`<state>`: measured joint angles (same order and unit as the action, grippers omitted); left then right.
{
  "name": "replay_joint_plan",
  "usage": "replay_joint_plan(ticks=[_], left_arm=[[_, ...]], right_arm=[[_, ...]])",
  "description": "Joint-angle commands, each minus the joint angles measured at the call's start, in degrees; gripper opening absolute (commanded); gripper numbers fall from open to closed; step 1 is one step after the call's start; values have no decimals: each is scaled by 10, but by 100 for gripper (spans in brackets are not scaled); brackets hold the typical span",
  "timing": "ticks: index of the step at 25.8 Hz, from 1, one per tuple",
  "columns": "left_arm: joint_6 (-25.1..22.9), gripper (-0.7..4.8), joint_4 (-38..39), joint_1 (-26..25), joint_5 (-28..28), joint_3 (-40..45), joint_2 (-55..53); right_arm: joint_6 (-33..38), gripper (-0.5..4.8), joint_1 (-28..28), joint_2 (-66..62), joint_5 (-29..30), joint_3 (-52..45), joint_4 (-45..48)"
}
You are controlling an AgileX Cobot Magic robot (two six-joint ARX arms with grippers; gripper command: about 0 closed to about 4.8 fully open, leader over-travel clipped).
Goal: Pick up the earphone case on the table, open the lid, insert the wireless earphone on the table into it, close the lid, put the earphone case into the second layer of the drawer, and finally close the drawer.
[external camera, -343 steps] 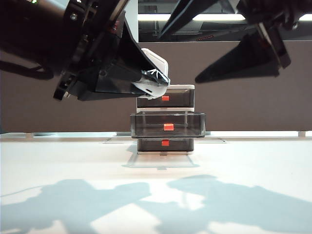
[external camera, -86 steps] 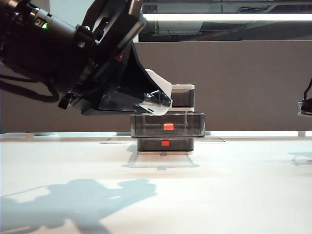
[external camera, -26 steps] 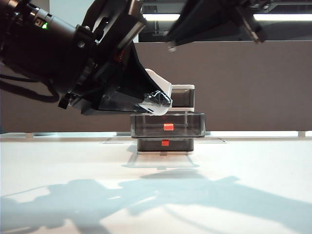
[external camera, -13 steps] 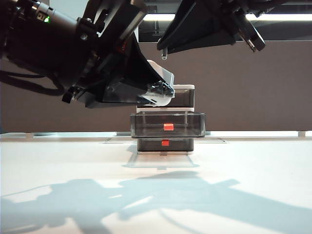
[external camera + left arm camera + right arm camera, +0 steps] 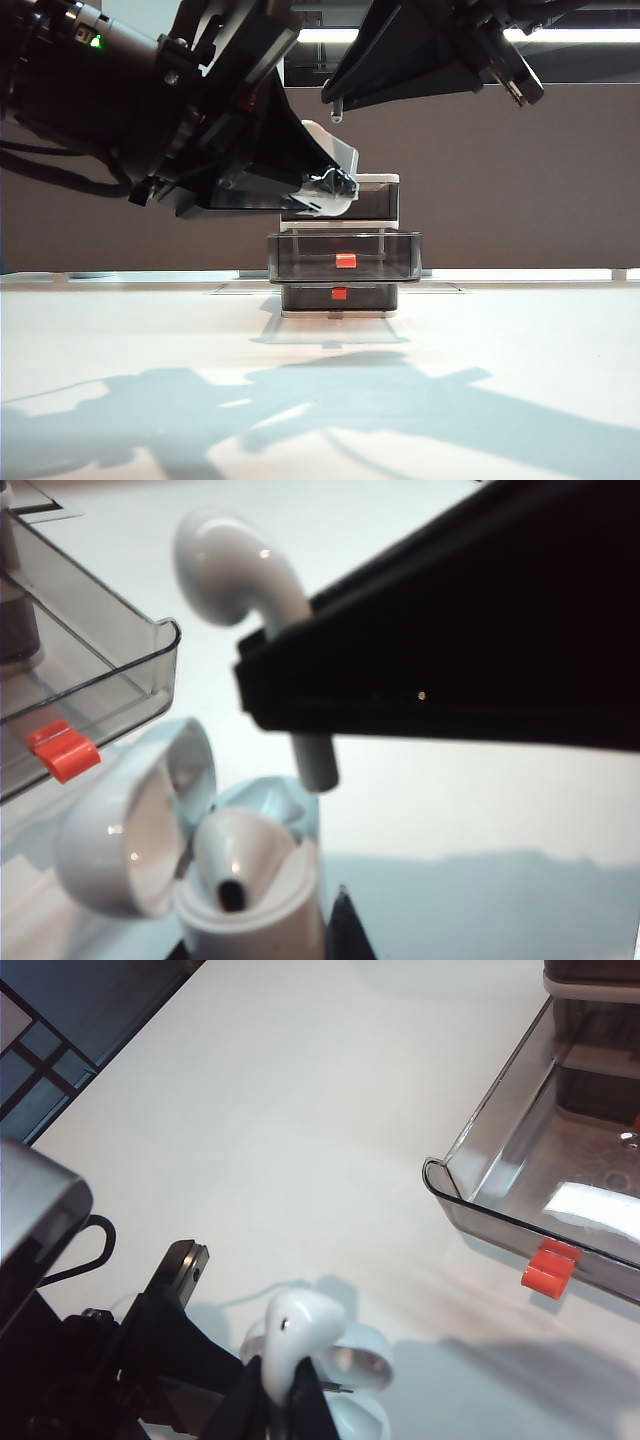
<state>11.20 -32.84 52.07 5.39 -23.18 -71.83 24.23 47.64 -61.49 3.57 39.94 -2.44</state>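
My left gripper (image 5: 322, 192) is shut on the white earphone case (image 5: 330, 200), held in the air in front of the drawer's (image 5: 340, 250) top layer. The lid (image 5: 338, 152) stands open. In the left wrist view the case (image 5: 250, 890) shows its open cavity, with the lid (image 5: 130, 835) swung aside. My right gripper (image 5: 336, 100) is shut on the wireless earphone (image 5: 235, 565), whose stem (image 5: 315, 760) hangs just above the case's opening. The right wrist view shows the earphone (image 5: 300, 1335) between the jaws, over the case (image 5: 360, 1380). The second layer (image 5: 345, 255) is pulled out over the table (image 5: 500, 380).
The second layer's red-orange tab (image 5: 346, 260) faces the exterior camera, and the tab (image 5: 548, 1265) also shows in the right wrist view. The bottom drawer (image 5: 340, 296) is pushed in. Both arms cast wide shadows on the tabletop (image 5: 300, 410).
Over the last second my right gripper came down and to the left with the earphone, ending above the open case. My left gripper lifted the case slightly.
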Motion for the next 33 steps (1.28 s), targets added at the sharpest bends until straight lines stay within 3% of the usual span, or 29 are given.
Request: replay_joint_plan(ticks=[1, 33], left_arm=[[-16, 48, -14, 2, 2, -3, 1], [-15, 48, -41, 2, 2, -3, 1]], right_arm=[[-2, -1, 1, 2, -5, 1, 12], [-7, -1, 1, -10, -11, -3, 28]])
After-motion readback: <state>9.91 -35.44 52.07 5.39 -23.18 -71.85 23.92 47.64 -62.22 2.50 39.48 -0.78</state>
